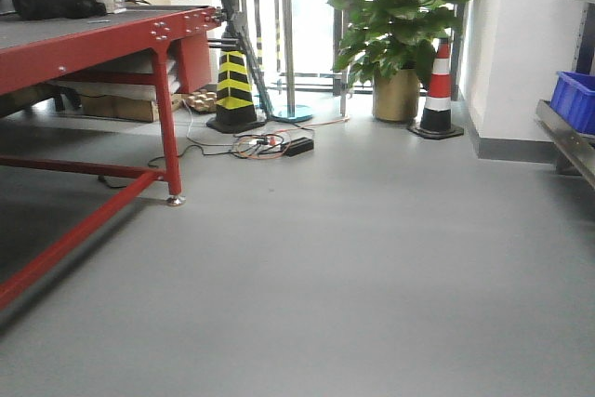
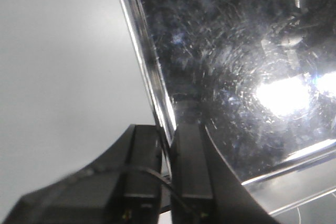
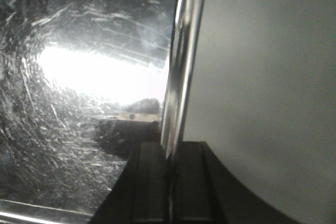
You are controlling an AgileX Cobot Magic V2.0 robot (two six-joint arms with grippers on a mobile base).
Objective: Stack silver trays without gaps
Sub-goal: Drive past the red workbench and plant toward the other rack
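A silver tray point(image 2: 231, 77) fills the left wrist view, its scratched shiny floor to the right and its rim running down the middle. My left gripper point(image 2: 169, 145) is shut on that rim, one finger inside the tray and one outside. In the right wrist view a silver tray point(image 3: 79, 77) lies to the left, its upright rim point(image 3: 181, 66) in the middle. My right gripper point(image 3: 169, 153) is shut on this rim. I cannot tell whether both views show one tray. No tray or gripper shows in the front view.
The front view shows grey floor, a red-framed table point(image 1: 93, 44) at left, a yellow-black cone point(image 1: 234, 90), a red-white cone point(image 1: 439, 95), a potted plant point(image 1: 400, 34), cables point(image 1: 265, 144), and a blue bin point(image 1: 575, 99) on a shelf rail at right.
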